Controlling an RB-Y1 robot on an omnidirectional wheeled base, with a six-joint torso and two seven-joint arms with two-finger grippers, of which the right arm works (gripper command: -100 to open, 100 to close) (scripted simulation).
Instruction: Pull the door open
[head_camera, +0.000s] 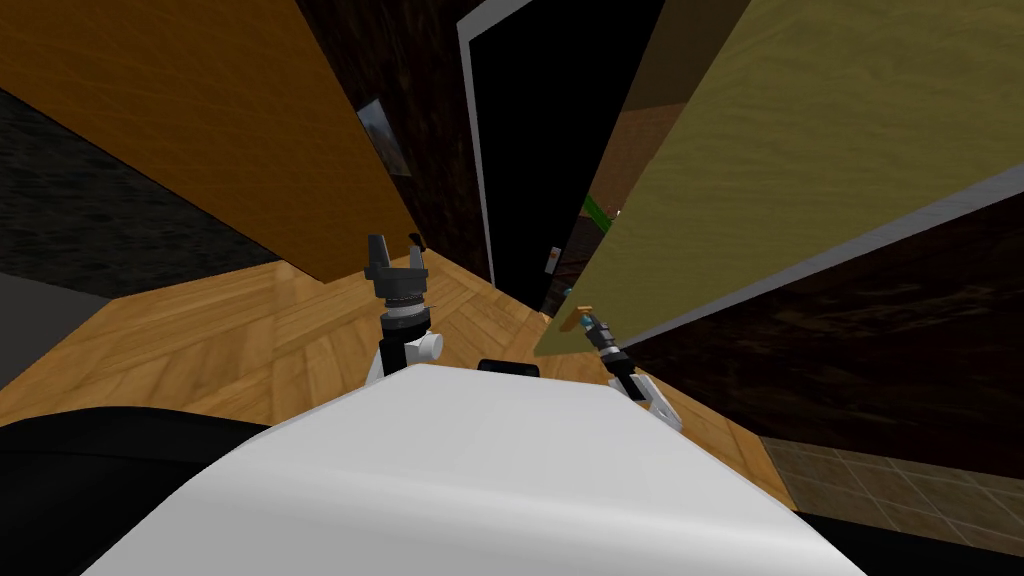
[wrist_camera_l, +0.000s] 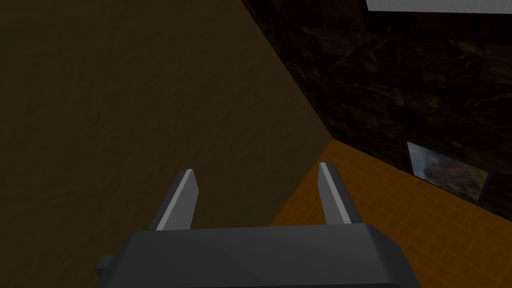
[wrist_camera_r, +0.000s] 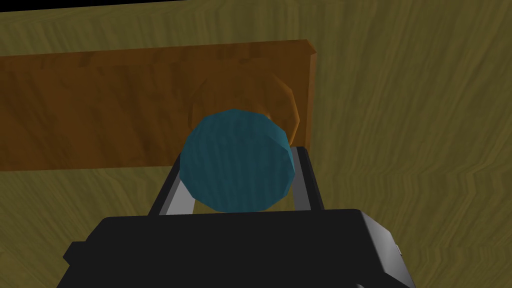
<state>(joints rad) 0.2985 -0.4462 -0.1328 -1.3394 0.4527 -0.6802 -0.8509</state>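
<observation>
The right hand (wrist_camera_r: 239, 167) holds the round teal knob (wrist_camera_r: 235, 150) of the olive wooden door (wrist_camera_r: 410, 125), which lies straight ahead of it. The left hand (wrist_camera_l: 257, 169) is wide open, well apart.

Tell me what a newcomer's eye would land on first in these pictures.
The round teal door knob stands out first, clamped in the right gripper, against an orange-brown wooden plate on the olive wood-grain door. Next comes the pure black area inside the white door frame beside that door. The left gripper hangs open and empty.
</observation>
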